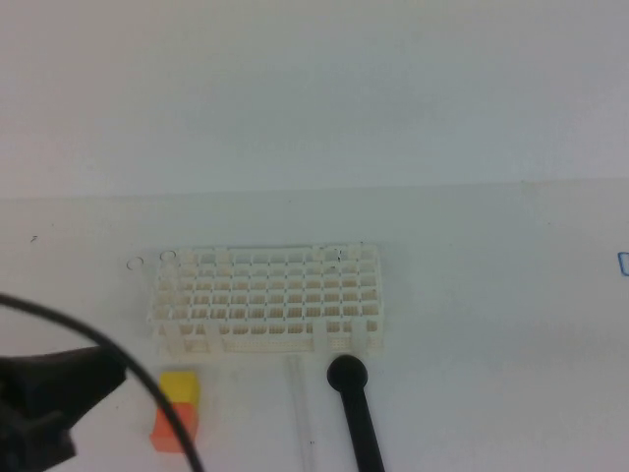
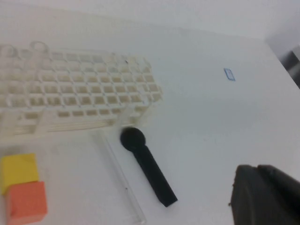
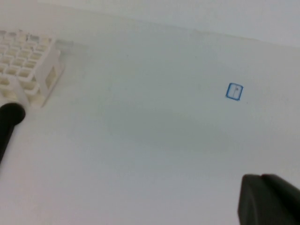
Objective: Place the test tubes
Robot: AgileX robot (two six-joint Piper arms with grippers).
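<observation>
- The white surface carries everything and meets a pale wall at the far side.
- The white rack stands at the middle, its long side facing the robot. Its grid of holes looks open on top.
- The left pincer sits low at the near left, level with the blocks and clear of them. I cannot tell whether it is open or closed. A black cable curves from it across the orange block.
- The right pincer shows only as a dark corner in its own wrist view, well apart from the rack. Its state cannot be told.
- A black rod lies in front of the rack's near right corner, its round head close to the rack.
- A clear tube lies flat on the surface just left of the rod, one end near the rack's front.
- A yellow block touches an orange block, with the yellow one nearer the rack.
- Two clear round rims show at the rack's far left corner.
- A small blue square mark sits far right.
</observation>
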